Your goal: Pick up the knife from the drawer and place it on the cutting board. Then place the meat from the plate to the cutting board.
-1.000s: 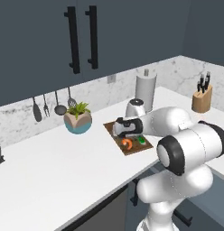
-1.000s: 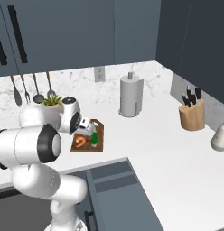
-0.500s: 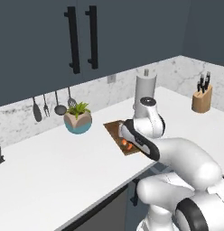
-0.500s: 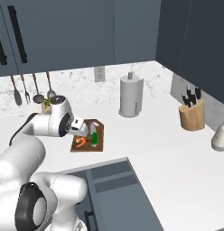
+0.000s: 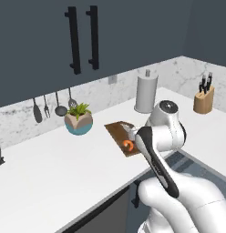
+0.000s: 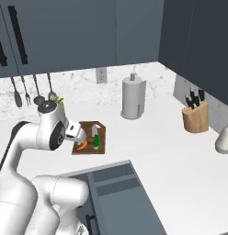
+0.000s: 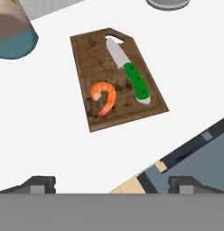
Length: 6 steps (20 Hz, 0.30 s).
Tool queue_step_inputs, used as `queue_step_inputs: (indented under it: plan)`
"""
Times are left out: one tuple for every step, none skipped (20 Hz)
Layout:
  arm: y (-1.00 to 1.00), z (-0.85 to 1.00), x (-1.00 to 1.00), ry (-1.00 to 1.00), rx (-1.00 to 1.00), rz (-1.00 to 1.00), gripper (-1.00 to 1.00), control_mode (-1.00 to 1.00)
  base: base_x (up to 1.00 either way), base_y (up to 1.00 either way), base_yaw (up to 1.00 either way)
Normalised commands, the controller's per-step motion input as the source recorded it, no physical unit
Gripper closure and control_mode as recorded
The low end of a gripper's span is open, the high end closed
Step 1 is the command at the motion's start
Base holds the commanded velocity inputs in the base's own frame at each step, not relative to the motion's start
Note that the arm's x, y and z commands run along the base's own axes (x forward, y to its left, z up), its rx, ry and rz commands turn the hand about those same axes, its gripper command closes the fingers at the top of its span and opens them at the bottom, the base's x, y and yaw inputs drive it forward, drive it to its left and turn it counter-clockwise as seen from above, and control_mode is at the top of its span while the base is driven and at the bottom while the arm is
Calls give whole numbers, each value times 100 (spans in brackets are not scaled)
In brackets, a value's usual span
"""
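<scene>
The cutting board [image 7: 118, 79] lies flat on the desk [image 7: 50, 144], and everything else is placed from it. On the board, the knife [image 7: 131, 72] lies along one long side, and the meat [image 7: 104, 96] lies beside the knife, apart from it, toward the board's other long side. The plant pot [image 5: 79, 121] stands on the desk to the board's left, near the wall. The paper towel roll [image 6: 133, 97] stands behind and to the right of the board. The knife block [image 6: 196, 114] stands well to the board's right. The open drawer [image 6: 116, 193] juts out below the desk edge in front of the board.
</scene>
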Motion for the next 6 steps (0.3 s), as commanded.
queue_step_inputs:
  plan:
    - [-17,64,-58,-2,2,0,-100,-100,0,0,0]
    - [-19,64,-60,-3,3,0,-100,-100,0,0,0]
    - [-19,62,-58,-2,2,0,-100,-100,0,0,0]
    - [-17,60,-59,0,3,0,-100,-100,0,0,0]
    - [-16,61,-59,0,3,0,-100,-100,0,0,0]
    - [-19,65,-62,0,3,0,-100,-100,0,0,0]
